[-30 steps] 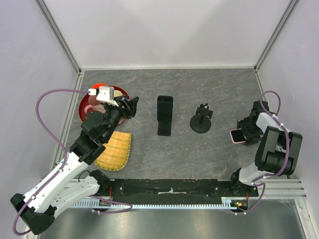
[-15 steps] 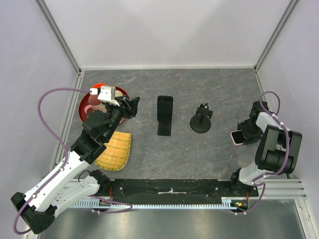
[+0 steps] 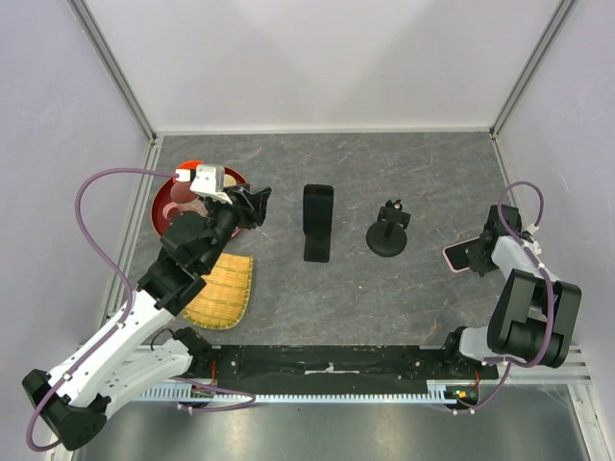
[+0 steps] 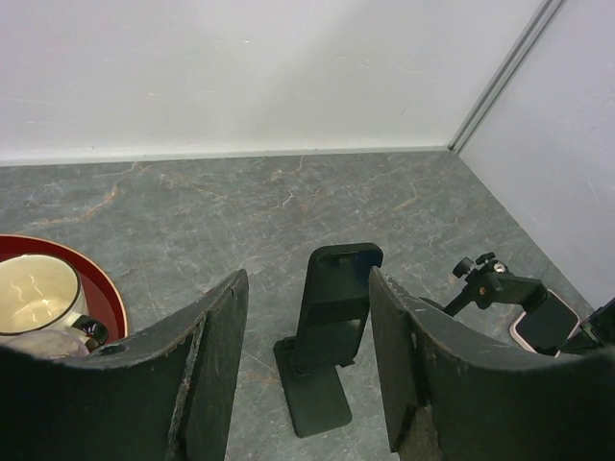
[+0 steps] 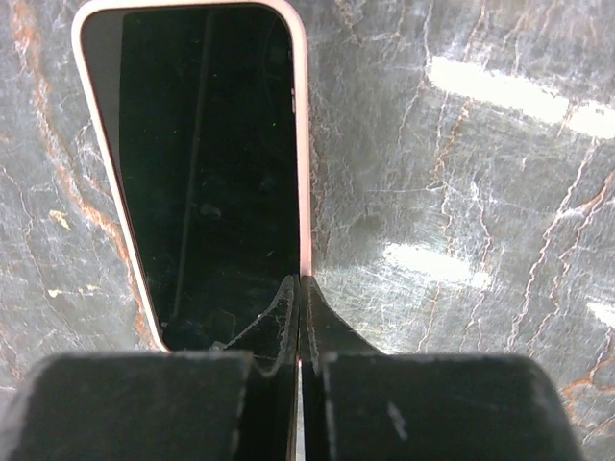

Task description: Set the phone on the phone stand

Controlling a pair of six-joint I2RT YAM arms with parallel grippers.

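The phone point(image 3: 458, 257), pink-rimmed with a dark screen, lies flat on the table at the right; it also shows in the right wrist view point(image 5: 197, 163) and the left wrist view point(image 4: 546, 323). My right gripper point(image 3: 480, 252) is shut, its tips point(image 5: 300, 280) pressed together over the phone's right edge with nothing between them. The black phone stand point(image 3: 318, 223) stands mid-table with nothing on it. My left gripper point(image 3: 252, 206) hovers left of it, open point(image 4: 307, 280), with the phone stand point(image 4: 334, 317) seen between its fingers.
A small black round-based mount point(image 3: 387, 234) stands between stand and phone. A red tray point(image 3: 165, 204) with a cup point(image 4: 36, 291) sits far left, and a woven yellow mat point(image 3: 223, 290) lies in front of it. Walls close in on three sides.
My right gripper's jaws have gone from open to shut beside the phone, and its wrist has turned slightly. The left arm has barely moved.
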